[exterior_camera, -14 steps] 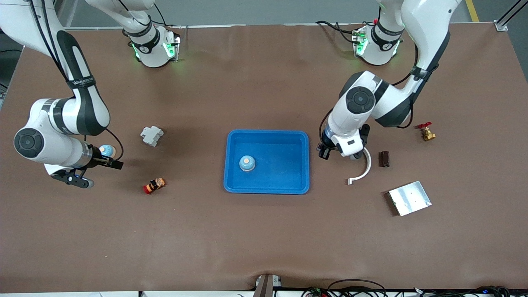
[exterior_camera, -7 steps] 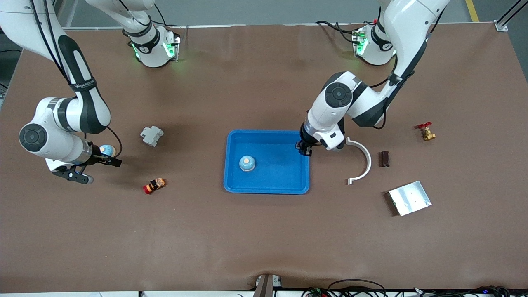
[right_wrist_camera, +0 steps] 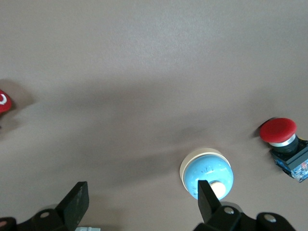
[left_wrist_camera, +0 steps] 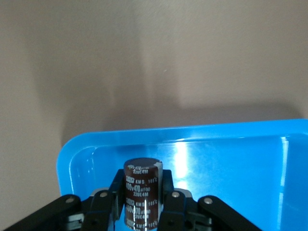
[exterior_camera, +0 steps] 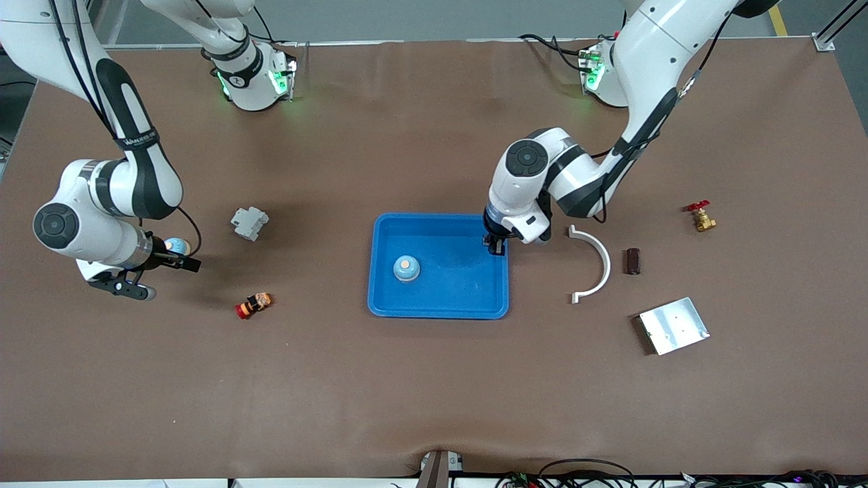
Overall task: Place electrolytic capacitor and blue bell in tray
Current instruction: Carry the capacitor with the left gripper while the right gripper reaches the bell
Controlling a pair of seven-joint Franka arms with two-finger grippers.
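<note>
**Capacitor held over the tray, one bell already in**

At the right arm's end of the bench I see the right gripper (exterior_camera: 163,278) waiting with its fingers spread wide, low over the bench, a loose blue bell (right_wrist_camera: 207,174) just beside one finger. Toward the middle lie a grey block (exterior_camera: 249,222) and, nearer the front camera, a red push button (exterior_camera: 253,305). The blue tray (exterior_camera: 441,308) sits mid-bench with another blue bell (exterior_camera: 406,268) inside it. My left gripper (exterior_camera: 497,247) hangs over the tray's corner at the left arm's end, its fingers pinching the electrolytic capacitor (left_wrist_camera: 142,192) upright. Toward the left arm's end rest a white curved piece (exterior_camera: 597,264), a dark brown cylinder (exterior_camera: 632,261), a brass valve (exterior_camera: 702,218) and a silver plate (exterior_camera: 675,325).
</note>
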